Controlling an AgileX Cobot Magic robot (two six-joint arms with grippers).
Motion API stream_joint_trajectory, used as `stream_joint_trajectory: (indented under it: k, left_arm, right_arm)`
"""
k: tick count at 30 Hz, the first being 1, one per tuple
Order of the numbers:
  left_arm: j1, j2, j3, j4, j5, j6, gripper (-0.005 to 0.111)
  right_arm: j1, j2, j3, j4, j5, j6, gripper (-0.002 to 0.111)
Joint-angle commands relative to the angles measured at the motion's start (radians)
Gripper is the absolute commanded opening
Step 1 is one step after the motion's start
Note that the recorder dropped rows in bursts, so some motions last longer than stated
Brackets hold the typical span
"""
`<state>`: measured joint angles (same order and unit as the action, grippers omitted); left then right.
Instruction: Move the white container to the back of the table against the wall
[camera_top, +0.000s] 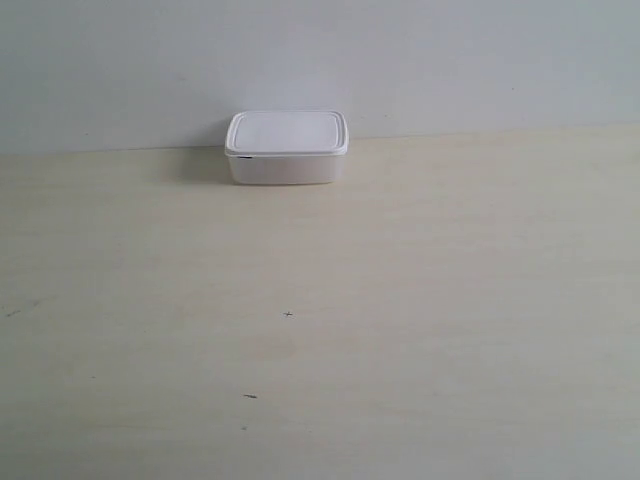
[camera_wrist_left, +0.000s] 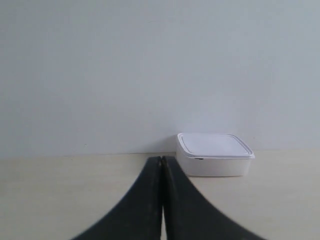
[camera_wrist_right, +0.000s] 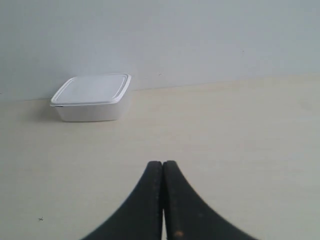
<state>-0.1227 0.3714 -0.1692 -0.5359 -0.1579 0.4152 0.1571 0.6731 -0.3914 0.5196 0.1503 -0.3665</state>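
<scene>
Just cream table (camera_top: 420, 300), white container, grey-white wall (camera_top: 450, 60)

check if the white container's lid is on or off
On: the lid lies flat across the white container, its rim overhanging the sides in every view. Whether snapped tight, cannot tell.

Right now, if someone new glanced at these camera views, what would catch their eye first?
The white container, lid on, stands alone at the back of the pale table, close up by the plain wall. In the wrist views the dark left fingers and right fingers are shut on nothing, both short of it. A few tiny dark specks mark the table away from the wall.
</scene>
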Motion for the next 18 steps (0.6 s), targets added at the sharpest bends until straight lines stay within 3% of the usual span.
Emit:
stream_joint_trajectory:
  k: [1, 18]
  left_arm:
    - [0.002, 0.000, 0.003, -0.007, 0.001, -0.001, 0.000]
    - [0.002, 0.000, 0.003, 0.000, 0.031, -0.001, 0.000]
  right_arm:
    - [-0.001, -0.004, 0.005, 0.004, -0.018, -0.006, 0.000]
    - [-0.001, -0.030, 0.005, 0.004, -0.017, -0.005, 0.000]
